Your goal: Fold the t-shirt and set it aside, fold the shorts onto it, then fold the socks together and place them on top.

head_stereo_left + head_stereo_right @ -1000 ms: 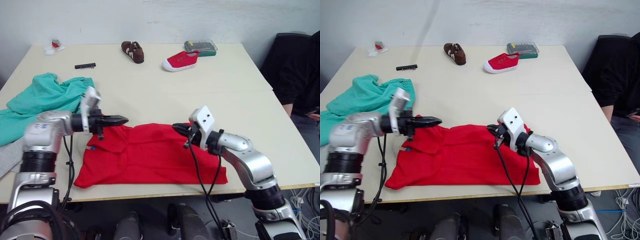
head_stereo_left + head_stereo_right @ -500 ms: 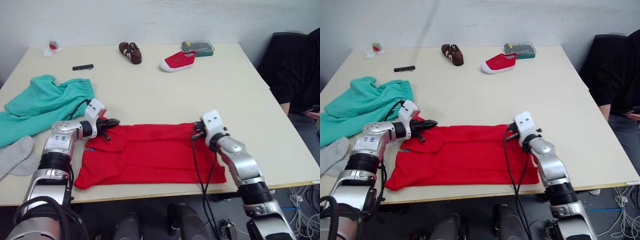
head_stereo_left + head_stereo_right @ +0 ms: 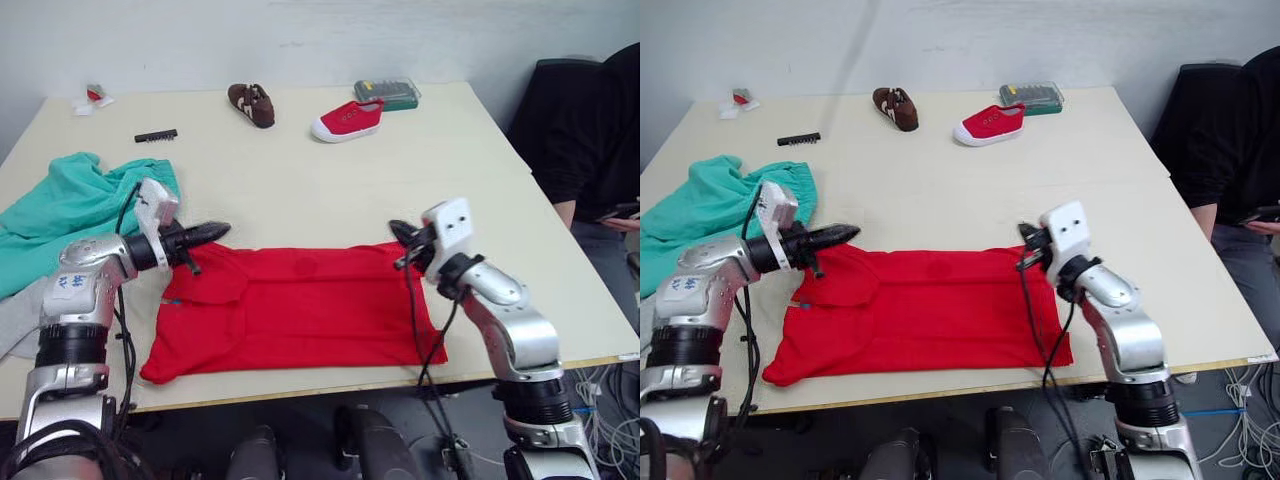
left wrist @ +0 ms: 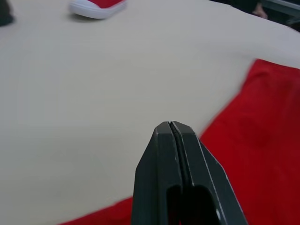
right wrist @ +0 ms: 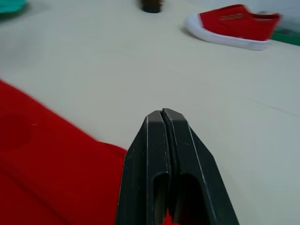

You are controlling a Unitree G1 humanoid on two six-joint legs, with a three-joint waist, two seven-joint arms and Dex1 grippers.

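The red t-shirt (image 3: 300, 310) lies flat, folded into a wide band, near the table's front edge. My left gripper (image 3: 215, 232) is shut and hovers just past the shirt's far left corner, its tips over bare table. My right gripper (image 3: 397, 230) is shut too, at the shirt's far right corner, with red cloth (image 5: 42, 159) below it. Nothing shows between either pair of tips. The teal shorts (image 3: 60, 205) lie crumpled at the left. A grey sock (image 3: 12, 320) peeks out at the left edge, behind my left arm.
At the back of the table (image 3: 300, 170) are a brown shoe (image 3: 250, 103), a red canvas shoe (image 3: 345, 118), a clear-lidded green box (image 3: 387, 93), a black strip (image 3: 155, 135) and small scraps (image 3: 90, 97). A person in black (image 3: 590, 130) sits at the right.
Both grippers have moved level near the shirt's far edge, still shut. The shirt lies flat as before. The camera has shifted.
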